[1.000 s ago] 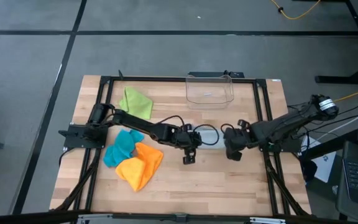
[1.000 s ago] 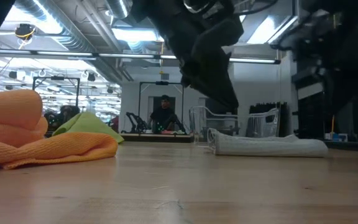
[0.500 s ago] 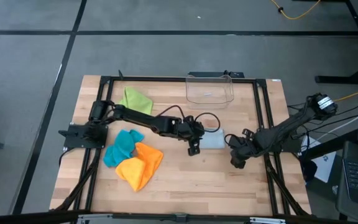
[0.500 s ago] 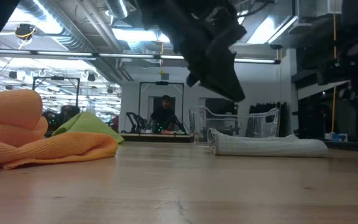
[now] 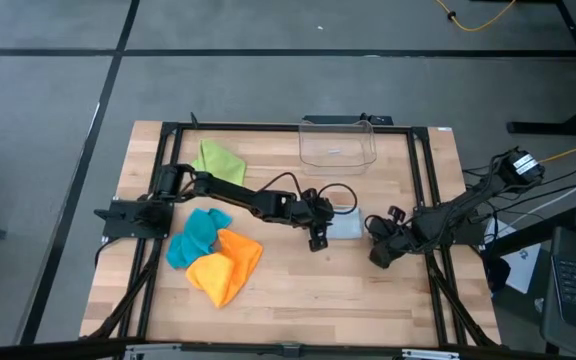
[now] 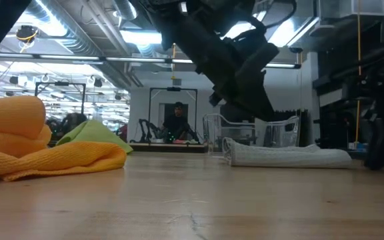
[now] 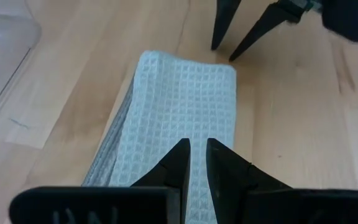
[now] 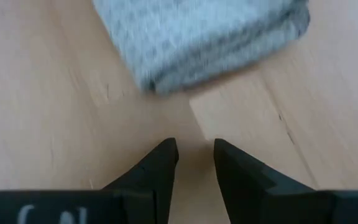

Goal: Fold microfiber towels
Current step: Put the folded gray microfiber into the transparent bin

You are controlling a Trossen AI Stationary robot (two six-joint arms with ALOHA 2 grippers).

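A light grey towel (image 5: pixel 345 224) lies folded into a narrow strip, flat on the table's middle (image 7: pixel 179 118) (image 8: pixel 204 37) (image 6: pixel 285 157). My left gripper (image 5: pixel 318 240) hangs just above its near-left end, fingers a narrow gap apart (image 7: pixel 196 152) with nothing between them. My right gripper (image 5: pixel 378 256) stands low over bare wood just right of the strip's near end, open and empty (image 8: pixel 195 155) (image 7: pixel 241 34). At the left, the orange towel (image 5: pixel 226 268) lies bunched, partly on the teal towel (image 5: pixel 196 236). The lime green towel (image 5: pixel 218 165) lies at the far left.
A clear plastic bin (image 5: pixel 338 146) stands at the table's far edge, behind the grey towel. A dark frame (image 5: pixel 268 127) runs round the tabletop. Bare wood shows along the near edge (image 5: pixel 348 300). A person shows far off in the room behind (image 6: pixel 176 123).
My left gripper has drifted toward the table's right edge, ending over the grey towel's near-left end. My right gripper has drawn back toward the near-right and come down close to the table beside the towel. The towels have stayed put.
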